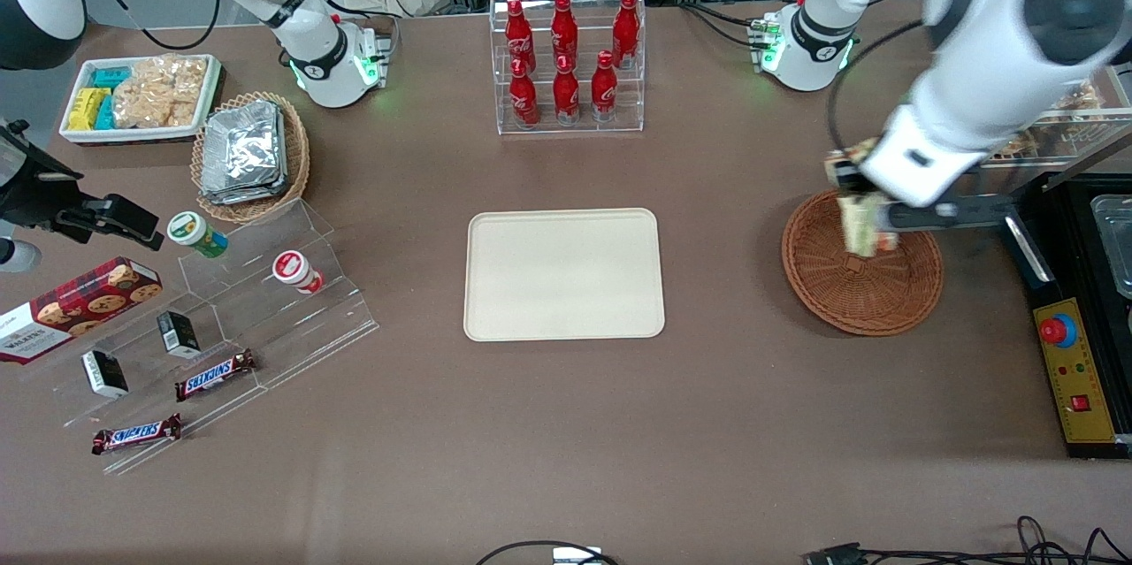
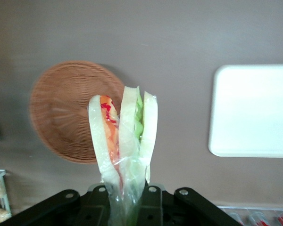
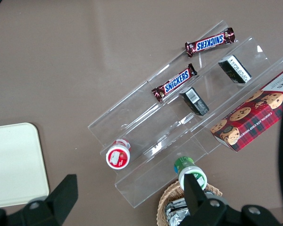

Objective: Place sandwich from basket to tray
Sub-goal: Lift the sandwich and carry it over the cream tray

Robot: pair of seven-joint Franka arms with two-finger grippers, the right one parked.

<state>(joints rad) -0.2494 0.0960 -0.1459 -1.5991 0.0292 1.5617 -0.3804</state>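
Transport is the step in hand: the end effector (image 1: 871, 207) is clamped on the sandwich (image 1: 860, 225) and holds it in the air above the basket (image 1: 862, 300), which has nothing else in it. In the wrist view the sandwich (image 2: 124, 136) hangs between the fingers with its wrap pinched. I judge the next move calls for carrying it sideways to the tray (image 1: 564, 274), which lies well apart toward the middle of the worktop (image 1: 566, 441), then lowering and releasing. The arm reaches over the basket, its wrist pointing down.
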